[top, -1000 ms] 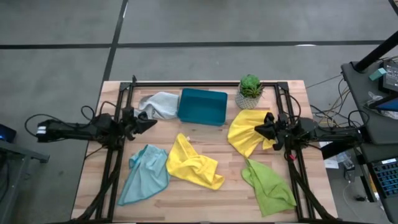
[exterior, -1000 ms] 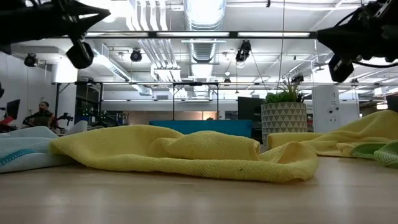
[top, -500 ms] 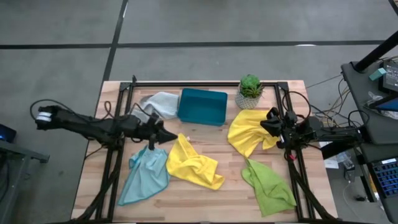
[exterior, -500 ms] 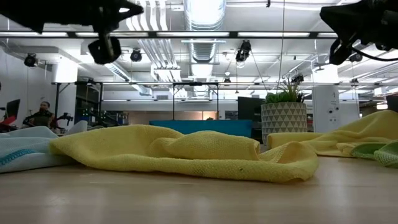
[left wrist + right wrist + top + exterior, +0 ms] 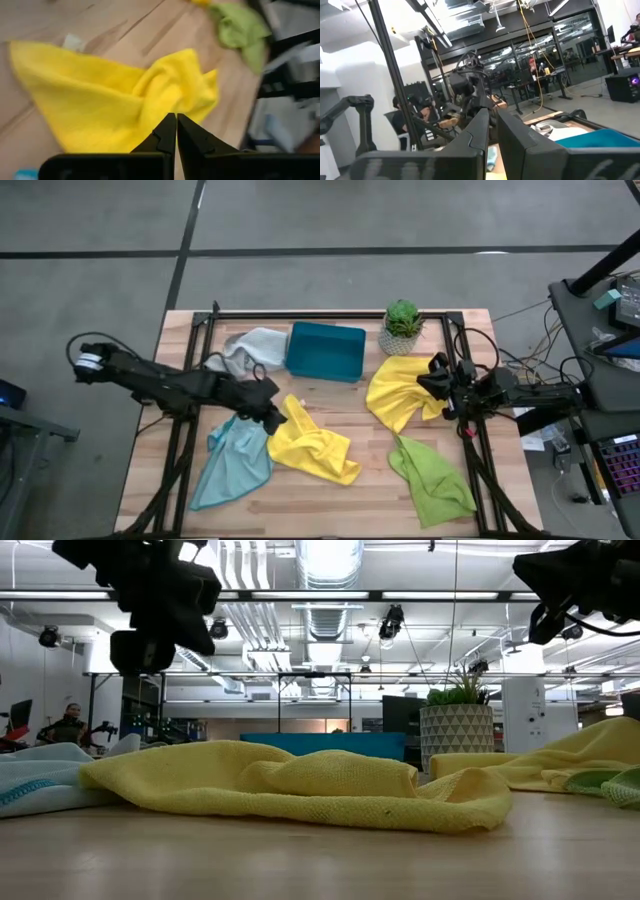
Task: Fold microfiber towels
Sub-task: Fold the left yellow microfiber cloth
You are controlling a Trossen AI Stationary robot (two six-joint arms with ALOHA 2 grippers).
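Wooden tabletop (image 5: 330, 395) carries five crumpled towels. Our left gripper (image 5: 277, 418), clenched and empty, hangs above the central yellow towel (image 5: 310, 444), beside the light blue towel (image 5: 235, 460). Our right gripper (image 5: 433, 388), fingers pressed together, hovers over the second yellow towel (image 5: 396, 392) by the plant (image 5: 402, 326).

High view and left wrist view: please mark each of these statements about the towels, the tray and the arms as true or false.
1. The left gripper is above the middle yellow towel, fingers shut. True.
2. The teal tray holds a towel. False: it shows only its bare inside.
3. The pale grey towel lies beside the tray. True.
4. The lime green towel is folded neatly. False: it lies crumpled.
5. The potted plant stands at the table's near edge. False: it stands at the far edge, beside the tray.
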